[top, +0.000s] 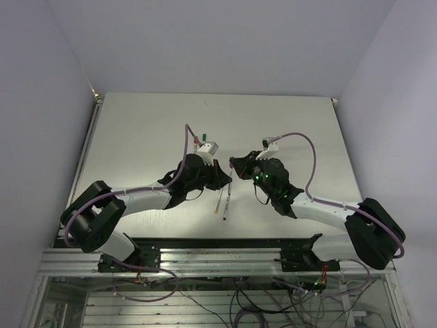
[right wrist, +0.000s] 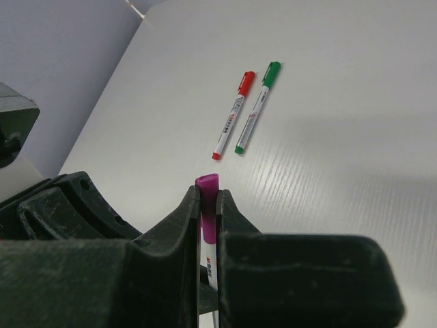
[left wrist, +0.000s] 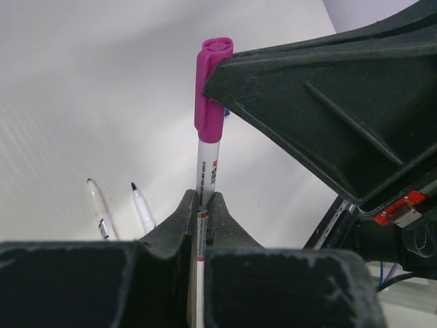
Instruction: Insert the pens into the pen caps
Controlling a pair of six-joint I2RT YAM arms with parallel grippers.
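Left wrist: left gripper (left wrist: 202, 205) clamps magenta pen (left wrist: 207, 164), right gripper (right wrist: 207, 197) clamps its cap (left wrist: 210, 89).

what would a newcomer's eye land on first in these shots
The two arms meet at mid-table over one pen: the left gripper is shut on a thin white pen, the right gripper on the magenta plastic cap at its end. Farther back on the white table a red-capped pen and a green-capped pen lie side by side. A dark-tipped uncapped pen and a second uncapped pen lie nearer.
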